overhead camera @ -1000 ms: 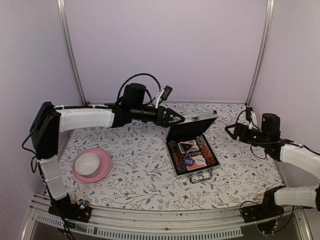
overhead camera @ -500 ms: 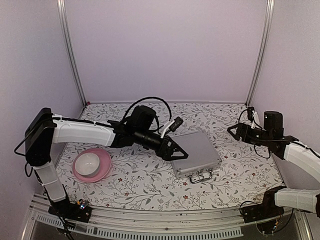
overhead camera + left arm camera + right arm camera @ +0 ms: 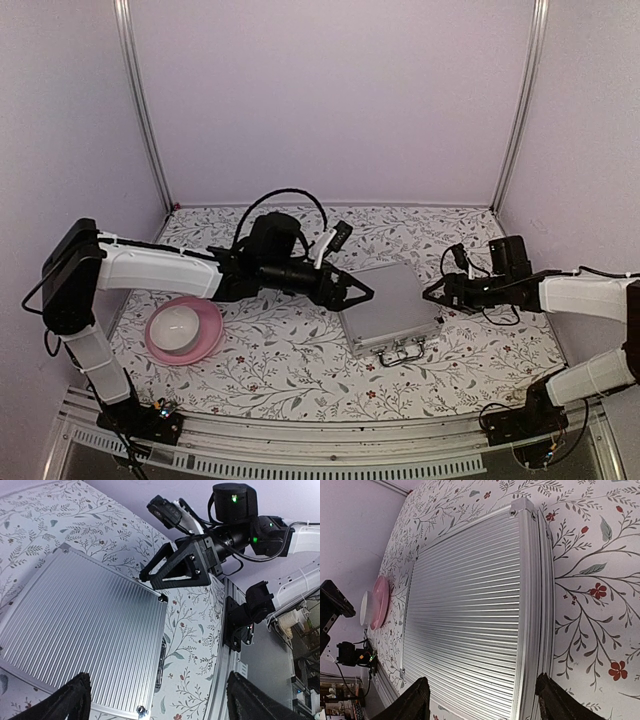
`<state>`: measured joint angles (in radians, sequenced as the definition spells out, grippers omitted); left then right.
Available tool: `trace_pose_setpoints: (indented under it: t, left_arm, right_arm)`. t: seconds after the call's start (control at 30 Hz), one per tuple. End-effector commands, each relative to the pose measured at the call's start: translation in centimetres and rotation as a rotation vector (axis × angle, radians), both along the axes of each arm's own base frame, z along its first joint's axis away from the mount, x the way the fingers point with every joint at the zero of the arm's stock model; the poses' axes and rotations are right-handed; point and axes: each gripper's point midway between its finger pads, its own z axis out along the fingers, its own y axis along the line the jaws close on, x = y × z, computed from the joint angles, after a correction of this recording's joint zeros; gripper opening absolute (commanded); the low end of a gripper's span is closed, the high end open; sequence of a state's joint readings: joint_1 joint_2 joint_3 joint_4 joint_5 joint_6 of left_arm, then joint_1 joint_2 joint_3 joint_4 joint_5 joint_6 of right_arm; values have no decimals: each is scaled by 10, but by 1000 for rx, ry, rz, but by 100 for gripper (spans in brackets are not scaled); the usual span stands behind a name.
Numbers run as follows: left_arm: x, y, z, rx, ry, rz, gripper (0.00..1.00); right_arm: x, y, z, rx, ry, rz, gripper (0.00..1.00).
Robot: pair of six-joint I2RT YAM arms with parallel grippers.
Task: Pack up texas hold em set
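Note:
The silver ribbed case of the texas hold em set lies shut on the flowered table, its metal handle facing the near edge. Its contents are hidden inside. My left gripper hovers open over the lid's left edge. The left wrist view shows the lid, the handle and nothing between the fingers of my left gripper. My right gripper is open at the case's right edge. In its wrist view, my right gripper spans the lid without touching it.
A pink plate with a white bowl sits at the left front, also seen as the plate in the right wrist view. Metal frame posts stand at the back corners. The table's front rail runs near the handle.
The case lid stood open a second ago, showing chips and cards; my left gripper pushed it down and it is shut now. My right arm moved left to the case's right edge.

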<state>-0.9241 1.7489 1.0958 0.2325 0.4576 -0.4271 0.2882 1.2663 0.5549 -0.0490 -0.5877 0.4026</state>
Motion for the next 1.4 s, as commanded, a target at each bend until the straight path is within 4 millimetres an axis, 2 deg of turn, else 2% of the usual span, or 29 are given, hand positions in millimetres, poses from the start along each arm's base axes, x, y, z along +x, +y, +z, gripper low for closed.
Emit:
trace_pose_setpoints:
  t: [0.0, 0.27, 0.57, 0.83, 0.9, 1.07, 1.13, 1.37]
  left_arm:
    - [4, 5, 3, -19, -13, 35, 94]
    - [3, 11, 2, -9, -21, 51, 95]
    - [3, 10, -1, -3, -30, 42, 94]
    - [0, 16, -16, 37, -7, 58, 94]
    - [1, 18, -21, 63, -5, 76, 93]
    - [3, 17, -37, 158, -16, 115, 77]
    - [1, 10, -43, 202, -36, 117, 72]
    - [-1, 3, -61, 304, -71, 144, 57]
  right_arm:
    - [6, 10, -11, -8, -9, 35, 72]
    - [16, 23, -21, -34, -14, 94, 70]
    - [21, 65, -22, -26, -34, 211, 67]
    - [33, 92, -16, -19, -62, 261, 67]
    - [36, 92, -12, -24, -76, 252, 67]
    - [40, 77, 0, -82, -112, 178, 68]
    - [39, 69, 6, -101, -126, 149, 69]
    - [17, 47, 26, -97, -122, 58, 67]
